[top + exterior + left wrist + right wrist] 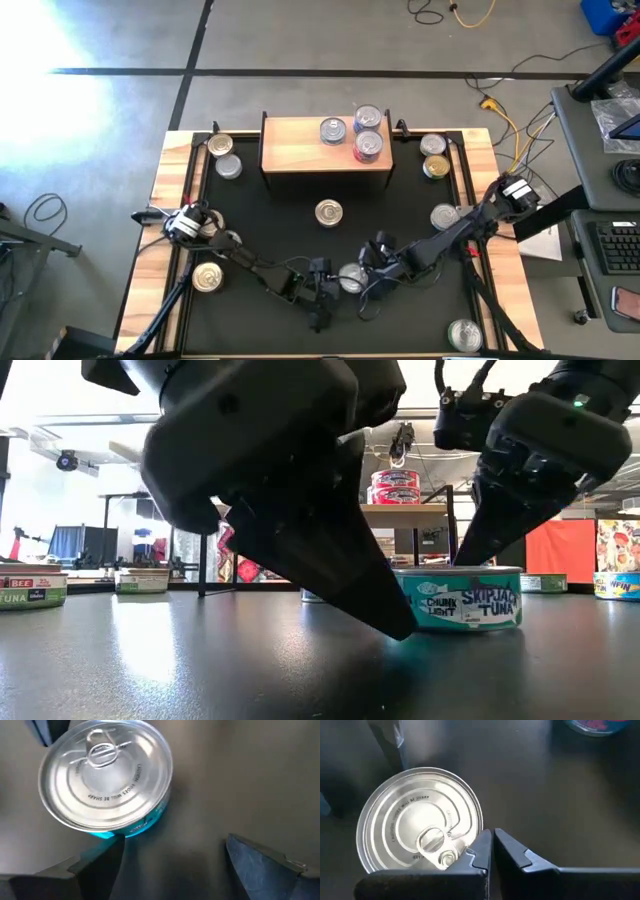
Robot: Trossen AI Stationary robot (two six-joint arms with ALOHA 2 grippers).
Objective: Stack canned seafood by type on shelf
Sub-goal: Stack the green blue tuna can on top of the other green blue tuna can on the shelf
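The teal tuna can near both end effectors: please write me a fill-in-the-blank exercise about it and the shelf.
1. The teal tuna can stands between the left end effector and the ____ end effector.
2. The left end effector's fingers are ____.
3. The word after "SKIPJACK" on this can's label is ____.
4. On the shelf a silver-lidded can sits on top of a ____ can.

Missing words: right; open; TUNA; red
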